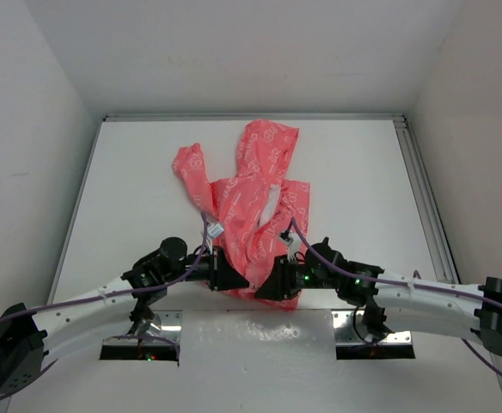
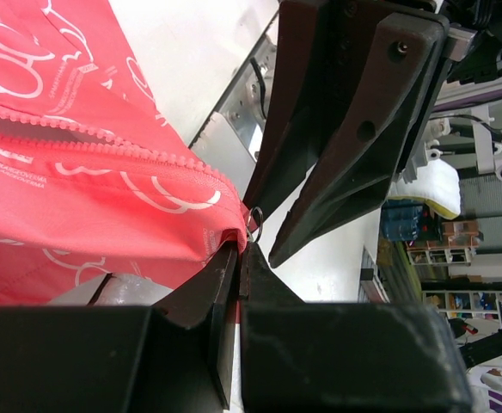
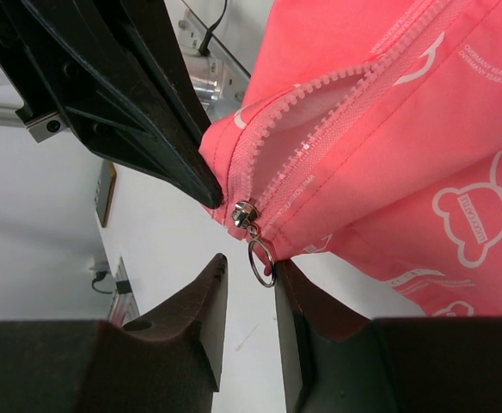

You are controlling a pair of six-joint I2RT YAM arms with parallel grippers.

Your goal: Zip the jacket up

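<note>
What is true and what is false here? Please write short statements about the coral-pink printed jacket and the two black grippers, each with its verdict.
1. The left gripper is shut on the bottom hem of the thin coral-pink hooded jacket. True.
2. The jacket is zipped up to the hood. False: the small silver slider sits at the hem, the zipper teeth above it apart.
3. The round metal pull ring hangs between the fingers of the right gripper. True.
4. The right gripper is far from the jacket. False: it is at the hem, beside the left gripper.
</note>
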